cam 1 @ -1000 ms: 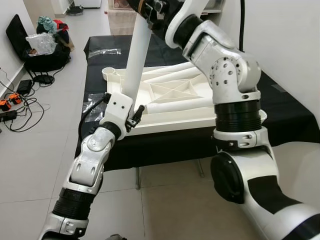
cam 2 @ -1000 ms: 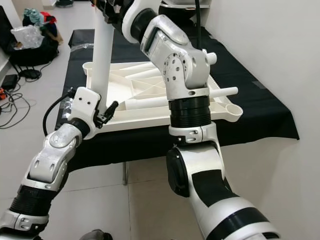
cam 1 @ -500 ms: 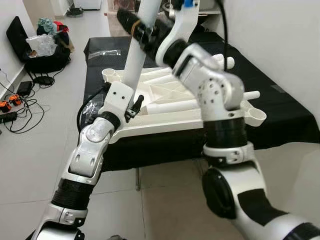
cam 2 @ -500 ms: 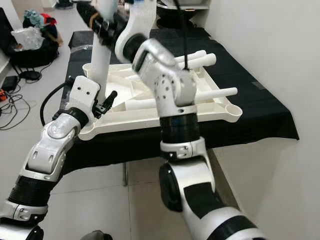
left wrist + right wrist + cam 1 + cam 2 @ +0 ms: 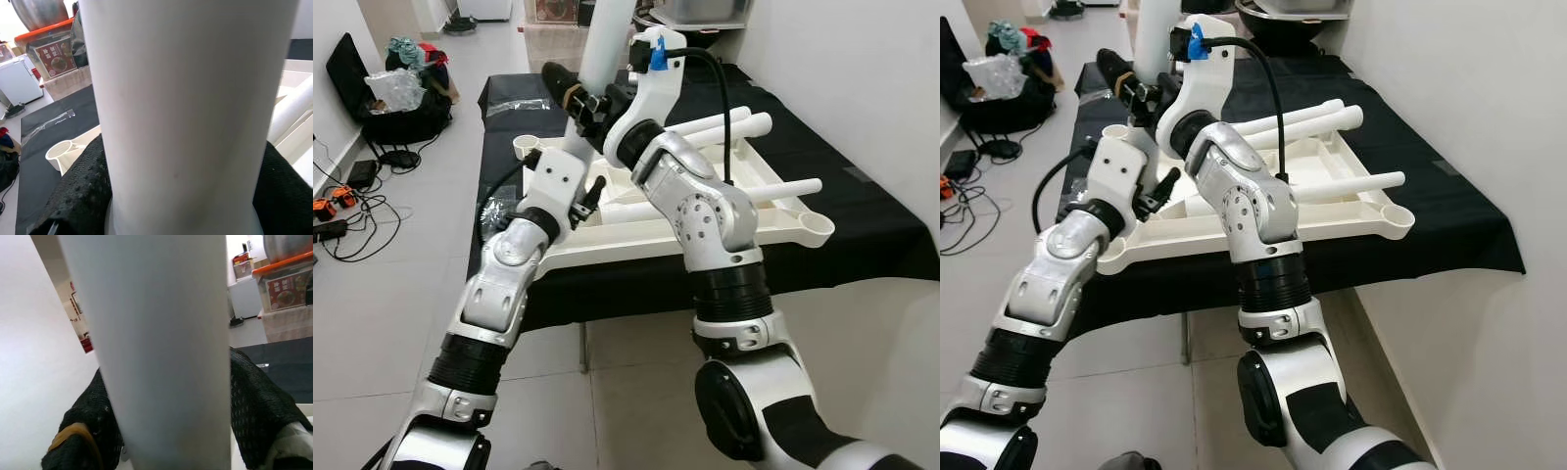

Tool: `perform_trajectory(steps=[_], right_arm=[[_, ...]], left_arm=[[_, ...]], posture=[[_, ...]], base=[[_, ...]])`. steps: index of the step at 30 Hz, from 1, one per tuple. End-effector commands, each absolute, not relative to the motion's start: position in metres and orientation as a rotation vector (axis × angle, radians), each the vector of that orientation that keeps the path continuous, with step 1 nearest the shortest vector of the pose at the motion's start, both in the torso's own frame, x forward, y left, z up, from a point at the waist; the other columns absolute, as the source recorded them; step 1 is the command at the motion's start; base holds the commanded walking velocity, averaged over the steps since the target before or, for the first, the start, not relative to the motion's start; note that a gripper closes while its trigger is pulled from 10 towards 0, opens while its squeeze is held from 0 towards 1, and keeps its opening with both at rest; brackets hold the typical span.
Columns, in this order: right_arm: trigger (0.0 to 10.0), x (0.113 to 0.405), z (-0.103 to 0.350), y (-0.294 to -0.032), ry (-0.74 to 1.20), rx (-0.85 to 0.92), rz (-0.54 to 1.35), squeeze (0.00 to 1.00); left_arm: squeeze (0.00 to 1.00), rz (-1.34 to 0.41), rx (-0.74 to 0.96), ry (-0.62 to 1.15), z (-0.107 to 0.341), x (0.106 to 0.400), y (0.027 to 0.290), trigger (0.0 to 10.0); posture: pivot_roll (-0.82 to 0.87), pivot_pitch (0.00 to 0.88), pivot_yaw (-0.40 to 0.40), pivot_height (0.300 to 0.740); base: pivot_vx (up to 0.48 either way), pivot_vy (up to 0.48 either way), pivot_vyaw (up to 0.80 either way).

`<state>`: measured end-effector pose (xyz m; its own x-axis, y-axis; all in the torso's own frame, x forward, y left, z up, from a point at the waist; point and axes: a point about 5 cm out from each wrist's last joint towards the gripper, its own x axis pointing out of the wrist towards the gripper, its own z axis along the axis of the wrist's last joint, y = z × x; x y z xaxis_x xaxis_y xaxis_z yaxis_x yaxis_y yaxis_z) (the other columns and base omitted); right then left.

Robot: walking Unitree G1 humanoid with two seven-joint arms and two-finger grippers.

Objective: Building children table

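Both grippers clench one white table leg (image 5: 607, 39), left gripper (image 5: 88, 196) low, right gripper (image 5: 244, 406) higher, holding it upright over the upturned tabletop's (image 5: 705, 230) near-left corner socket for seating.

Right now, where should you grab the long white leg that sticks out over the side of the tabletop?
Probably its bare middle. The leg is a plain round tube lying flat across the upturned tabletop, so fingers could come down from above, one each side. Both grippers, left and right, are busy clamping another leg.
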<state>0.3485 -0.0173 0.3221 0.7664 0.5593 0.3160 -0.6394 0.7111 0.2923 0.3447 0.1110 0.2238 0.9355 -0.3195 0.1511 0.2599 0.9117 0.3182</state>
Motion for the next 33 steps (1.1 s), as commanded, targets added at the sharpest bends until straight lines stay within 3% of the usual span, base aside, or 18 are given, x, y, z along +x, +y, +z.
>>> perform_trajectory(steps=[1,8,33], right_arm=[[10.0,0.348,0.321,-0.018,-0.219,0.407,0.659,0.00],[10.0,0.346,0.318,-0.012,-0.246,0.355,0.636,0.00],[10.0,0.348,0.302,-0.006,-0.162,0.285,0.659,0.00]], left_arm=[[0.00,-0.308,0.305,-0.211,0.227,0.346,0.107,10.0],[0.00,-0.380,0.312,-0.205,0.221,0.344,0.090,10.0],[0.00,-0.415,0.422,-0.198,0.208,0.338,0.099,10.0]], posture=[[-0.02,0.000,-0.020,0.740],[-0.03,0.000,-0.018,0.740],[-0.02,0.000,-0.019,0.740]], base=[[0.000,0.000,0.00],[0.000,0.000,0.00],[0.000,0.000,0.00]])
